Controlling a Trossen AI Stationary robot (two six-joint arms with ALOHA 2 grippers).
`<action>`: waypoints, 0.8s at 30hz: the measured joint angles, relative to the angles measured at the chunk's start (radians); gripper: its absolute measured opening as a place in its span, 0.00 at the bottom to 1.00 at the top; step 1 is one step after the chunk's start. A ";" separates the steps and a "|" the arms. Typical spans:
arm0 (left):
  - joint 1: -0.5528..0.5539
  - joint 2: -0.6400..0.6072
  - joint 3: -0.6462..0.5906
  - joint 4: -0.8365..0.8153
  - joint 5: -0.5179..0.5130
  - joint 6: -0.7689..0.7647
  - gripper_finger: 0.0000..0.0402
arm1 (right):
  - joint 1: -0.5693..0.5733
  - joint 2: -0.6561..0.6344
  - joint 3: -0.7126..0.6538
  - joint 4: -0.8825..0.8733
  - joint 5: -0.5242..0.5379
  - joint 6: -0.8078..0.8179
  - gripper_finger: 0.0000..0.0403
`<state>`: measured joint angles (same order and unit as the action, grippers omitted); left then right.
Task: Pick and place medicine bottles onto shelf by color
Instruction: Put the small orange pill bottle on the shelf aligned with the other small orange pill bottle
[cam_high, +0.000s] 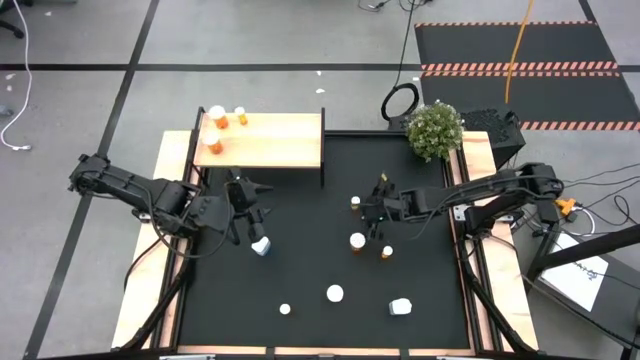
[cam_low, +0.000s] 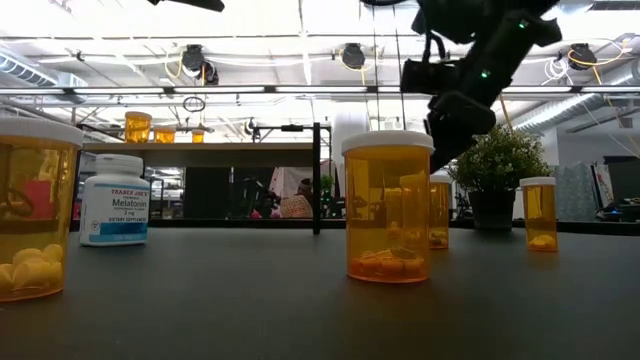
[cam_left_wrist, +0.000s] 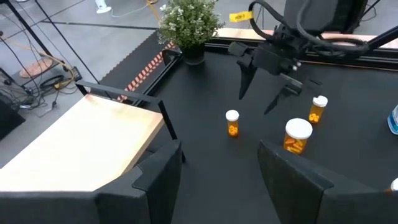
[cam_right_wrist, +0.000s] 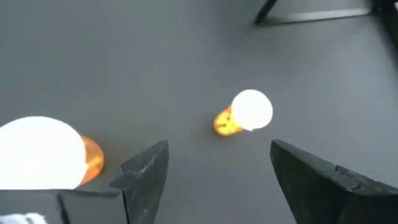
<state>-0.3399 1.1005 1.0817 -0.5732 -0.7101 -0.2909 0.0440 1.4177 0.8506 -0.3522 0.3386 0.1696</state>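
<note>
The right pincer (cam_high: 376, 212) is hovering released, jaws spread and empty, over the black surface (cam_high: 300, 280). A small orange bottle (cam_high: 355, 203) is standing just beside it, apart from both fingers. The left pincer (cam_high: 247, 200) is waiting open near the shelf (cam_high: 275, 140), where three orange bottles (cam_high: 217, 118) are standing.

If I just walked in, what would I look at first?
Probably the right gripper, open and hanging over the middle of the black mat, above little orange bottles with white caps. Then the wooden shelf at the far left corner, with three orange bottles already on it.
</note>
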 joint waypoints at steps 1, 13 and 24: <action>0.000 0.000 0.000 0.000 0.000 0.000 0.53 | -0.006 -0.017 -0.025 0.030 0.000 0.000 0.68; 0.001 0.000 0.000 0.015 0.001 0.002 0.53 | -0.134 -0.103 -0.381 0.578 -0.137 -0.026 0.68; 0.004 0.000 0.000 0.081 0.006 0.050 0.53 | -0.208 -0.032 -0.490 0.867 -0.214 -0.032 0.66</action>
<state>-0.3363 1.1007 1.0817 -0.4923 -0.7036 -0.2407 -0.1640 1.3853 0.3607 0.5151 0.1250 0.1375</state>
